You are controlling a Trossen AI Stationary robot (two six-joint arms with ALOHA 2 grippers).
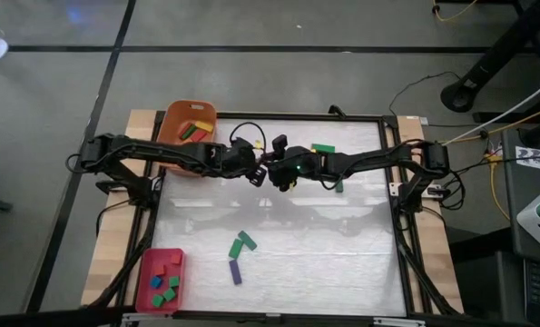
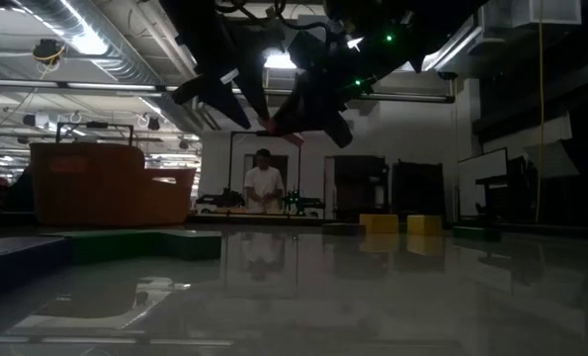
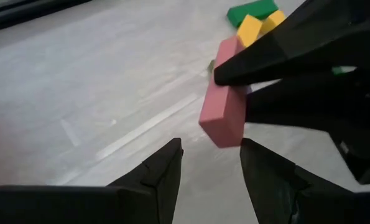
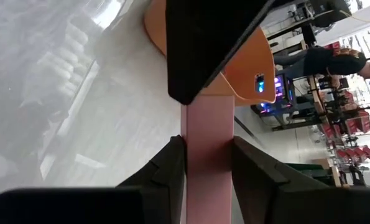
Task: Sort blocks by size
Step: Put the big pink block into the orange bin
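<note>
A pink-red bar block (image 3: 223, 115) hangs high over the middle of the table, with my right gripper (image 4: 208, 143) shut on it. My left gripper (image 3: 211, 149) faces it, open; the bar's free end sits just ahead of the gap between its fingers, and no touch shows. In the high view the two grippers, left (image 1: 257, 174) and right (image 1: 277, 171), meet tip to tip. The low view shows the bar (image 2: 279, 127) between their dark shapes, well above the tabletop. My right gripper pinches the bar's two long sides (image 4: 209, 165) between its two fingers. In the left wrist view its fingers (image 3: 259, 62) come in from the table's right and lie across the bar near mid-length. The bar is tilted and lifted clear of the table.
An orange tub (image 1: 188, 123) with a few blocks stands at the far left. A red tray (image 1: 147, 292) with small blocks lies at the near left. Loose blocks lie on the table: green (image 1: 322, 148), green (image 1: 338, 184), green (image 1: 242, 243), purple (image 1: 235, 271), yellow (image 3: 250, 28).
</note>
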